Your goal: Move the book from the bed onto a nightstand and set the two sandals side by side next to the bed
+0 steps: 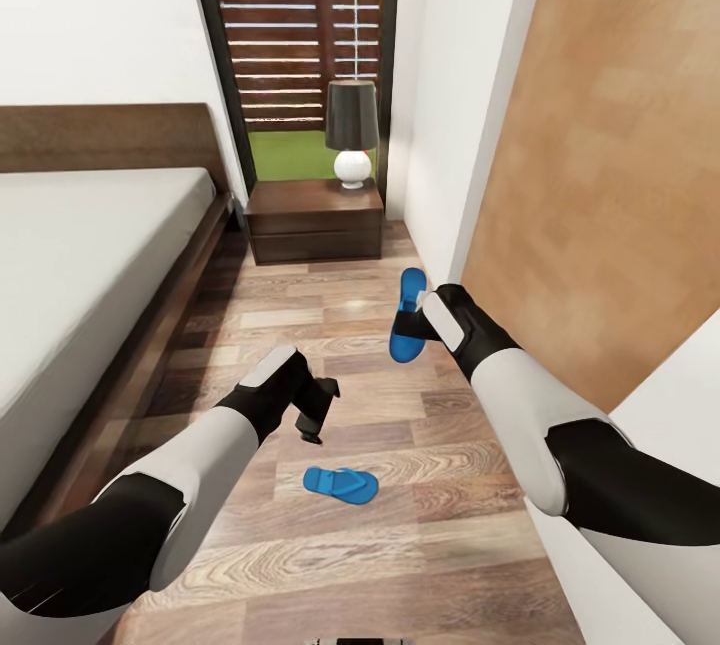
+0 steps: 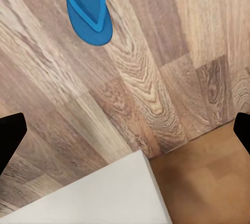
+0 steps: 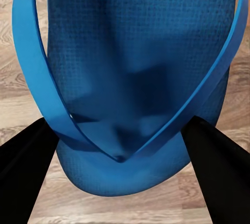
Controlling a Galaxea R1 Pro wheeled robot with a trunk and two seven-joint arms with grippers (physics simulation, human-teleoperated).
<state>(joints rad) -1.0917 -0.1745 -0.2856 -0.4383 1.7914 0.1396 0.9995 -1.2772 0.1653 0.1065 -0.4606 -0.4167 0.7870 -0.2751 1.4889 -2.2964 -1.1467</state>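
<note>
The right gripper (image 3: 122, 146) is clamping one sandal (image 1: 407, 317); the other sandal (image 1: 341, 483) is lying apart, the left gripper (image 1: 313, 415) hanging wide, pairing still undone.

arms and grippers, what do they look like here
Both arms have smooth light-grey forearm shells with glossy black sections at the elbows and wrists, and a white panel on top of each wrist. The left gripper is black and blocky. The right gripper's fingers are matte black tapered wedges. No cables or markings show.
</note>
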